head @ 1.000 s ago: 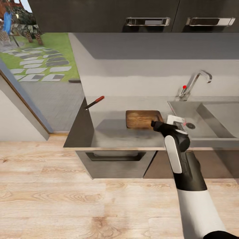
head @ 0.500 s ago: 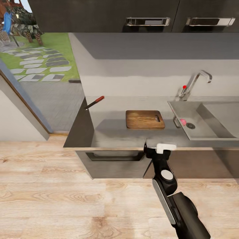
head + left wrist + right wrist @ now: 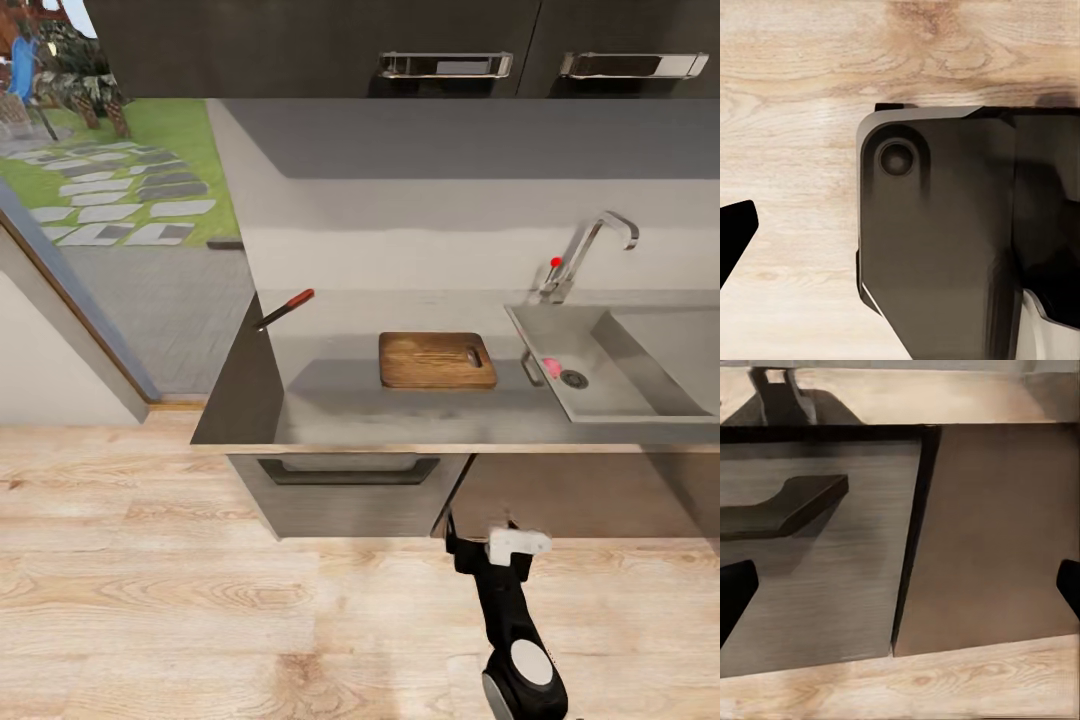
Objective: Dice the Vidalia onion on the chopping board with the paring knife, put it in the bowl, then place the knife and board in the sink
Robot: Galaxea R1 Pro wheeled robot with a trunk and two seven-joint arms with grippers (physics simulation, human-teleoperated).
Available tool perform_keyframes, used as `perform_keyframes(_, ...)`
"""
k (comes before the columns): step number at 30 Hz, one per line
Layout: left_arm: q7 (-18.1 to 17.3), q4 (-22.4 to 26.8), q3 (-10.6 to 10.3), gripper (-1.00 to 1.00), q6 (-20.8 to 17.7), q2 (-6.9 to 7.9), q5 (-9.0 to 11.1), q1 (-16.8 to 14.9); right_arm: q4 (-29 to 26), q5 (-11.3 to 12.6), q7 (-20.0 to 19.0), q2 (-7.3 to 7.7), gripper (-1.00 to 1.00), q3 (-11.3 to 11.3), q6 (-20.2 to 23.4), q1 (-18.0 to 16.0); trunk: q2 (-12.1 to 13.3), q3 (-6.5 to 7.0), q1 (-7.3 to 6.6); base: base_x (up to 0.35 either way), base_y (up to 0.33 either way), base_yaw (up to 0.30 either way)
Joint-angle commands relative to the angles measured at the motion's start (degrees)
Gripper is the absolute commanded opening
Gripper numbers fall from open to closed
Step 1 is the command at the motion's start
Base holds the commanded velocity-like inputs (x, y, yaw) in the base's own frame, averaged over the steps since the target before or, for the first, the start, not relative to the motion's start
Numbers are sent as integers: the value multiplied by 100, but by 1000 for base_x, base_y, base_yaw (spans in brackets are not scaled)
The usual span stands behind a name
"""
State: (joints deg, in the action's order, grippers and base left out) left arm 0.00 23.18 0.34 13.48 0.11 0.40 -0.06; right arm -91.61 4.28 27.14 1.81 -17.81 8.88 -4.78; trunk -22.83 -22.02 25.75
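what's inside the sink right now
A small pink Vidalia onion lies in the sink beside the round drain. The basin's right part runs out of frame.

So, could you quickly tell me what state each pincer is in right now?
Left pincer: cannot be told; just one dark fingertip shows over the wooden floor.
Right pincer: open, holding nothing.

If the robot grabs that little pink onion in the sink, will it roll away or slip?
Probably a bit of both. The Vidalia onion looks small and rounded, so a nudge could roll it across the sink floor toward the drain. Its smooth curved skin may slip from the jaws. It looks light and firm enough to lift easily.
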Motion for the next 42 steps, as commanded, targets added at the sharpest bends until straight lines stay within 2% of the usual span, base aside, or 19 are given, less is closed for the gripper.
perform_keyframes(1,0,1,2,100,14,-1,4,-1,0,45,46,36,100,-48,-48,52,-9,-8,3,0,0,0)
perform_keyframes(6,-8,9,1,100,107,4,4,-1,82,54,46,167,100,-171,-511,440,-9,-8,3,0,0,0)
perform_keyframes(8,-11,10,-3,100,310,5,10,-1,337,55,43,210,100,-191,-823,619,-9,-8,3,0,0,0)
perform_keyframes(12,-3,4,-7,100,559,6,12,4,1234,58,-8,232,100,-202,-1569,736,-9,-8,3,0,0,0)
perform_keyframes(13,-2,2,-7,100,606,6,13,5,1740,63,-84,227,100,-205,-1912,756,-9,-8,3,0,0,0)
perform_keyframes(14,-3,-1,-7,100,624,6,13,5,2025,67,-149,219,100,-207,-2070,763,-9,-8,3,0,0,0)
perform_keyframes(16,-7,-8,-14,100,651,6,13,6,2694,69,-461,191,100,-206,-2301,773,-9,-8,3,0,0,0)
perform_keyframes(19,-8,-18,-16,100,659,11,13,6,3181,63,-774,183,100,-205,-2455,776,-9,-8,3,0,0,0)
perform_keyframes(20,-9,-16,-16,100,662,17,13,6,3508,55,-904,178,100,-202,-2618,776,-9,-8,3,0,0,0)
perform_keyframes(24,-12,3,-17,100,664,29,13,6,4341,57,-1020,159,100,-188,-3103,777,-9,-8,3,0,0,0)
perform_keyframes(29,-14,-14,-22,100,665,18,15,6,4655,61,-1041,153,100,-172,-3260,778,-9,-8,3,0,-1,0)
perform_keyframes(33,-12,-27,-24,100,665,8,20,6,4695,63,-1043,147,100,-165,-3278,779,-9,-8,3,0,-91,0)
perform_keyframes(42,8,-30,-25,100,658,-2,22,6,4764,71,-1044,136,100,-162,-3287,779,-9,-8,3,0,-286,0)
